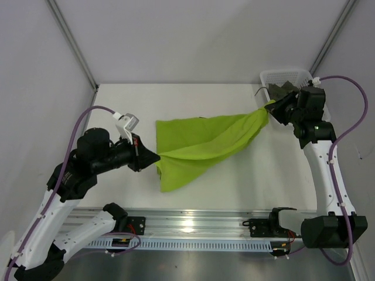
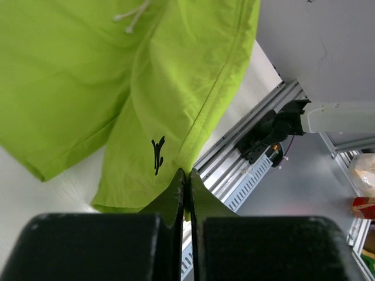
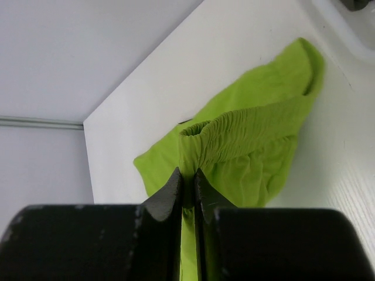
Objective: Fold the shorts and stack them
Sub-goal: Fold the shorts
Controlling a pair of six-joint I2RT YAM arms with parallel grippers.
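Table (image 1: 263,170): lime green shorts (image 1: 202,143) stretched across frame centre | basket (image 1: 285,74), upper right: olive-grey shorts (image 1: 282,89) inside | my left gripper (image 1: 153,156) clamped on a leg hem; my right gripper (image 1: 271,106) clamped on the waistband | step, I judge: spreading before first fold | next: lay flat under even tension.

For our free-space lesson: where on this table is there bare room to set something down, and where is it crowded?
Bare: the far strip of white table between the bright lime green cloth shorts and the back wall; the near-right patch between shorts, metal rail and right arm. Crowded: the far-right corner, by the white mesh basket.
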